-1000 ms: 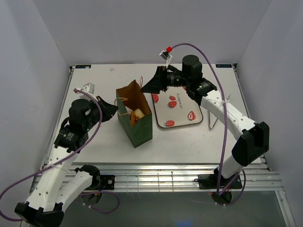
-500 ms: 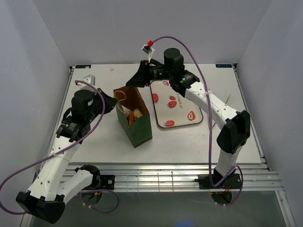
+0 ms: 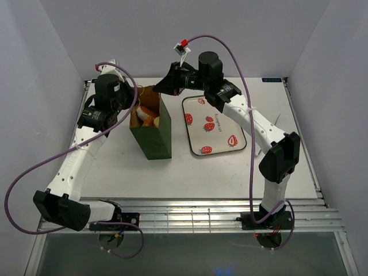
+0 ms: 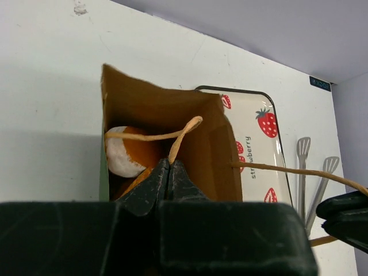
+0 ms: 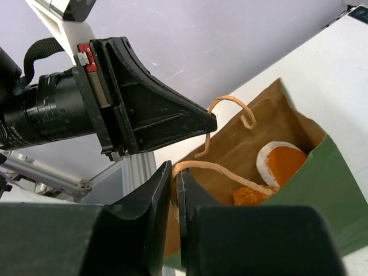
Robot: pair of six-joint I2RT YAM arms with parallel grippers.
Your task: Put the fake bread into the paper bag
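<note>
Standing upright on the white surface [image 3: 190, 172], the paper bag [image 3: 153, 141] sits just left of the strawberry tray [image 3: 221, 135] in the overhead view, with both arms over its open mouth; from there the fingertips are too small to read. The left wrist view is clearer: the left fingers [image 4: 154, 183] are pressed together on one tan loop handle [image 4: 192, 122]. The fake bread [image 4: 122, 156] shows as a pale-and-orange bun deep in the brown interior, mostly in shadow. Two metal utensils [image 4: 303, 145] lie beyond the tray, seen clearly only here. The right wrist view shows the right fingers [image 5: 156, 192] closed on the other handle [image 5: 213, 167], with two orange pieces inside the bag. How many pastries lie in the bag cannot be counted, and its base is out of sight in both wrist views.
</note>
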